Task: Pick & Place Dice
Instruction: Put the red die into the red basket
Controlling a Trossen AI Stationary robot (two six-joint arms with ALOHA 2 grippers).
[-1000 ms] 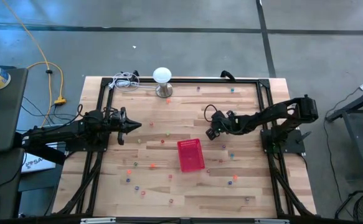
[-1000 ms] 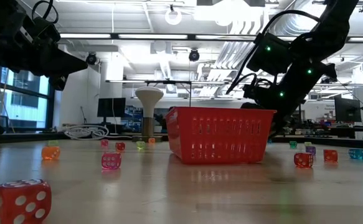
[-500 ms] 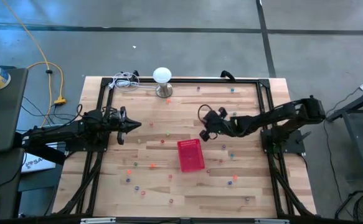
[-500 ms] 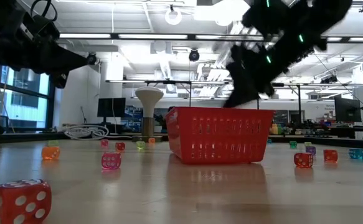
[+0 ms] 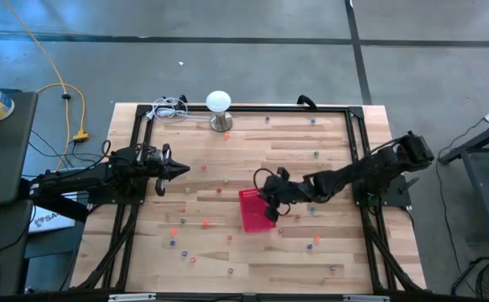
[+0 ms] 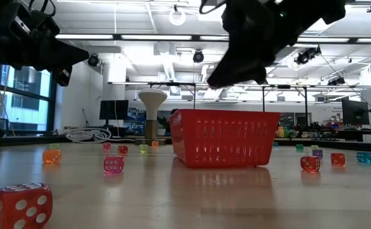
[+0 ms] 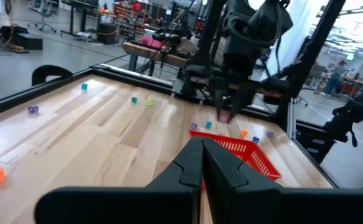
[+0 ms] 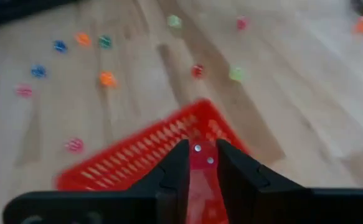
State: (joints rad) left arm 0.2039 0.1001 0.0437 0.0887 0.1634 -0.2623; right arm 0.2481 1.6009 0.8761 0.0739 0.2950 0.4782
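**Hovering over the red basket (image 5: pixel 251 216), the right gripper (image 5: pixel 270 210) pinches one red die (image 8: pixel 201 163)**

Filling most of the high view is the wooden table (image 5: pixel 269 143), edged by a dark frame. The right arm (image 5: pixel 353 172) stretches from its base on the table's right side towards the middle. The left arm (image 5: pixel 85 180) waits over the left side of the table, well apart from the basket.

The red basket stands near the table's middle, upright on the wood, with slotted walls that show plainly in the low view (image 6: pixel 223 137). A white dome-topped lamp (image 5: pixel 218 102) stands at the far edge, beside a coil of pale cables (image 5: pixel 170 107).

The right gripper hangs above the basket's right rim, clear of its walls in the low view (image 6: pixel 216 81). In its own wrist view (image 8: pixel 201 152) the two dark fingers stand a little apart with the red die filling the gap between them, white pips showing and the basket directly below. The left gripper (image 5: pixel 182 169) is closed and empty, its fingers pressed together in the left wrist view (image 7: pixel 202 158).

The other dice (image 5: pixel 219 190) lie scattered over the wood on every side of the basket, none touching it. At table height a large-looking red one (image 6: pixel 21 205) sits nearest the camera, with a pink one (image 6: pixel 113 164) and an orange one (image 6: pixel 51 155) farther back.
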